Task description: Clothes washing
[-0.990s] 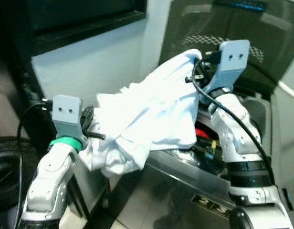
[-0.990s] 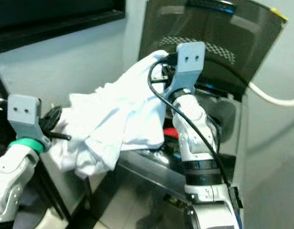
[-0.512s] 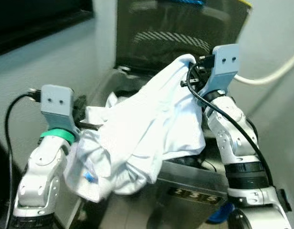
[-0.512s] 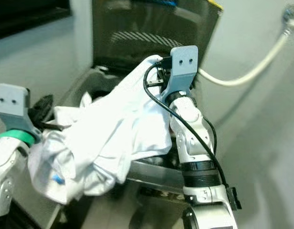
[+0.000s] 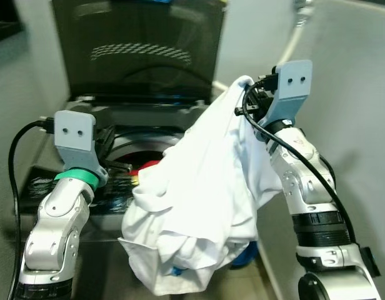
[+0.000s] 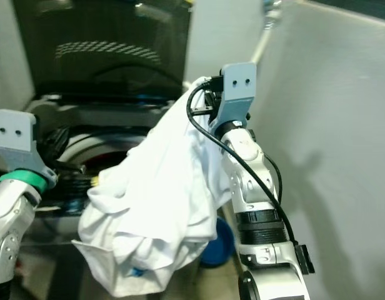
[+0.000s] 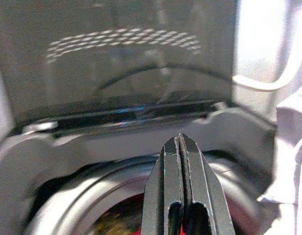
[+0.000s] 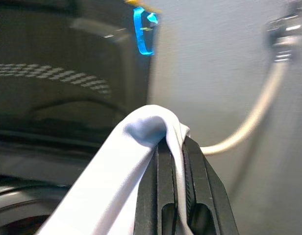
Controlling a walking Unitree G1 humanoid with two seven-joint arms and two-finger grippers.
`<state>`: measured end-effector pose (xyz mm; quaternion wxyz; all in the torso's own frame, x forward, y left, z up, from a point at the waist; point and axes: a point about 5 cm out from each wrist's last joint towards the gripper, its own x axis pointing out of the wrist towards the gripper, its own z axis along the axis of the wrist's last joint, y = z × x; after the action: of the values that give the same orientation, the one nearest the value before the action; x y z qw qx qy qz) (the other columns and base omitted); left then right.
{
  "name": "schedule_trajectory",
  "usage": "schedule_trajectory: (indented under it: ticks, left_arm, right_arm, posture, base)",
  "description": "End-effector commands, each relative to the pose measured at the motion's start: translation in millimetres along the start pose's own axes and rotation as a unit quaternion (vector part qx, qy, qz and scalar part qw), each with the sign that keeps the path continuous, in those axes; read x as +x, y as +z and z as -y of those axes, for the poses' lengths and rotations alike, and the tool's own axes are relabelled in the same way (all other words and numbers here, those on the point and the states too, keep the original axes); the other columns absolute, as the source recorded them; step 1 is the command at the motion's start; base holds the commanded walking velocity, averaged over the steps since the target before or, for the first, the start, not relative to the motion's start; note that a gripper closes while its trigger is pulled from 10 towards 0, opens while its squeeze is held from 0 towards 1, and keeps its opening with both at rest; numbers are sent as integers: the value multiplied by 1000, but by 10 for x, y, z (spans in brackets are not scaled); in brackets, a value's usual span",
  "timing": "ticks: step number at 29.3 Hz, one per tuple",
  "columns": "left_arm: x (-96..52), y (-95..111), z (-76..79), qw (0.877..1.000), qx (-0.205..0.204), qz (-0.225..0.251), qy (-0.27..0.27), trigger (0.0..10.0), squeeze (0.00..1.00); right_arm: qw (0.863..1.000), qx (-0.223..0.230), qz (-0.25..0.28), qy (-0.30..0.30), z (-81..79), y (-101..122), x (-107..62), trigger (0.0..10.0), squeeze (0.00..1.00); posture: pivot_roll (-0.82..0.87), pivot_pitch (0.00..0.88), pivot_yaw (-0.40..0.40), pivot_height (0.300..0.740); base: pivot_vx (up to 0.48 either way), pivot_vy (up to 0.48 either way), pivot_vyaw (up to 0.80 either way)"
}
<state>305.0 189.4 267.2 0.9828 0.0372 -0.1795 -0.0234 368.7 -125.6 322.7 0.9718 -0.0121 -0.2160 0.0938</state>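
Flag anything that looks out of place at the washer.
The white garment hangs from the right gripper beside the washing machine, its bulk drooping past the machine's front rather than over the open drum. The left gripper is shut on nothing.

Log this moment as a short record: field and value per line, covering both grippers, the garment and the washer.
right gripper: raised, jaws shut on the white garment
white garment: hangs bunched from the right gripper, beside the washer's front right corner
left gripper: jaws shut, holding nothing, pointed over the drum
washing machine: top-loader, lid up
drum: open, something red inside
hose: pale, runs along the wall behind
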Motion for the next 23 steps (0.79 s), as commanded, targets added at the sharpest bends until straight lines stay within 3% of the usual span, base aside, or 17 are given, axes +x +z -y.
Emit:
schedule_trajectory:
  ticks: [1,6,9,19,23]
  left_arm:
    - [-12,1,-15,1000,-3,-4,1,10000,0]
    - [-17,-1,-13,1000,-7,-6,0,10000,0]
    - [-14,3,-13,1000,-12,-6,0,10000,0]
    - [-14,14,-8,1000,-13,-4,-1,10000,0]
    - [-25,21,-9,1000,-9,-2,-1,10000,0]
  right_arm:
    - [1000,4,14,-7,16,74,24,10000,0]
    - [1000,7,14,-5,-2,70,29,10000,0]
    - [1000,14,19,-4,-13,81,33,10000,0]
    - [999,37,25,10,-52,113,41,10000,0]
    - [999,39,22,19,-80,107,48,10000,0]
  posture:
    - [20,34,-12,740]
    - [19,36,-11,740]
    - [20,37,-11,740]
    - [21,36,-14,740]
    - [21,38,-18,740]
  base:
    - [0,0,-800]
    - [0,0,-800]
    - [0,380,-800]
    - [0,480,0]
    - [0,0,0]
